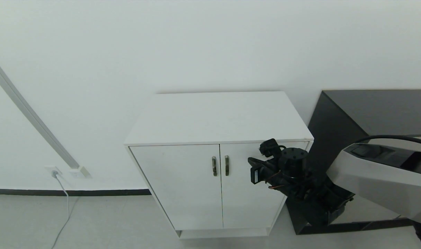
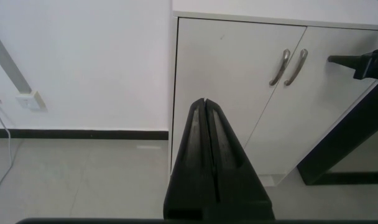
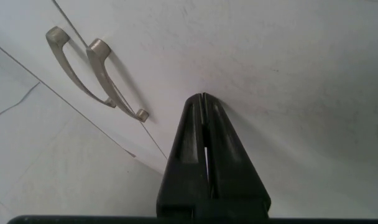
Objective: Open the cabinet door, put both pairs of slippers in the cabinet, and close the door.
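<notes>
R gripper (image 3: 203,98) is shut tight, fingers pressed together, w/ nothing in it. It is up close to the R door (image 1: 241,200) of the white cabinet (image 1: 214,117), tips aimed at the door's flat front. Can't tell if the tips touch the door or stop just short.

The R handle (image 3: 114,81) is near the R gripper, off toward the robot's left and about as high as the gripper. The L handle (image 3: 71,68) is just past that one, on the L door (image 1: 182,186). Both handles stand up straight, side by side by the crack where the doors meet. Both doors are closed.

L gripper (image 2: 204,102) is shut too, fingers together, holding nothing. It hangs well back from the cabinet, w/ the L door ahead of it and the handles ahead and up to its right.

A black box (image 1: 335,131) stands on the far side of the R gripper from the handles, right next to the cabinet. Way off to the L gripper's left is a wall plug (image 1: 53,171) w/ a grey cord (image 1: 66,204) hanging down to the floor (image 1: 92,221).
</notes>
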Motion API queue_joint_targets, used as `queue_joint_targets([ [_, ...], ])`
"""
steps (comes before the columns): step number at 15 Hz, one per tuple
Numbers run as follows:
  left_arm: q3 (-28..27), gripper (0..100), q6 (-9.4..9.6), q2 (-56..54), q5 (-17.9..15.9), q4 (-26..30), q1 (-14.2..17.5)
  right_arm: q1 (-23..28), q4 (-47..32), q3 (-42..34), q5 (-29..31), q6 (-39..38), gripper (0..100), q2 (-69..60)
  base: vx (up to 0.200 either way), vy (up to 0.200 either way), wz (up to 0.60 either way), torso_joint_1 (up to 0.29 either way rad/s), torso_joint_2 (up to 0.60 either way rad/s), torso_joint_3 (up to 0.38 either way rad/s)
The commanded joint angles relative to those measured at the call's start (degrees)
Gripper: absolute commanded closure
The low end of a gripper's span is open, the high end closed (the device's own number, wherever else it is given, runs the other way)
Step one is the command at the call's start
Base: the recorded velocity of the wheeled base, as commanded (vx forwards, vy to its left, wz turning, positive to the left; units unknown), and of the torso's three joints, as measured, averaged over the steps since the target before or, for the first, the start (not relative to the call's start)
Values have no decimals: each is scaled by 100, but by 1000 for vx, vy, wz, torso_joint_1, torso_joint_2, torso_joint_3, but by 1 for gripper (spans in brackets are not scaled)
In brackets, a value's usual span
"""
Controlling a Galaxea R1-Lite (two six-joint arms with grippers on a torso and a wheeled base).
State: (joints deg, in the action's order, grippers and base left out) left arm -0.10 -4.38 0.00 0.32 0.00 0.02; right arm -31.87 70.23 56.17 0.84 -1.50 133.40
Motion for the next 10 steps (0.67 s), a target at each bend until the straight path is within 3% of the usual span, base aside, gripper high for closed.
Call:
queue_joint_targets([
  [1, 1, 100, -2, 9, 3, 0, 6, -21, 35, -124, 4, 1, 100, -69, 0, 0, 0, 0, 0, 0],
  [5, 1, 100, -2, 9, 3, 0, 6, -276, 360, -1249, 39, 1, 100, -956, 0, 0, 0, 0, 0, 0],
  [10, 1, 100, -2, 9, 3, 0, 6, 146, 1924, -3332, 355, -8, 100, -1598, 0, 0, 0, 0, 0, 0],
])
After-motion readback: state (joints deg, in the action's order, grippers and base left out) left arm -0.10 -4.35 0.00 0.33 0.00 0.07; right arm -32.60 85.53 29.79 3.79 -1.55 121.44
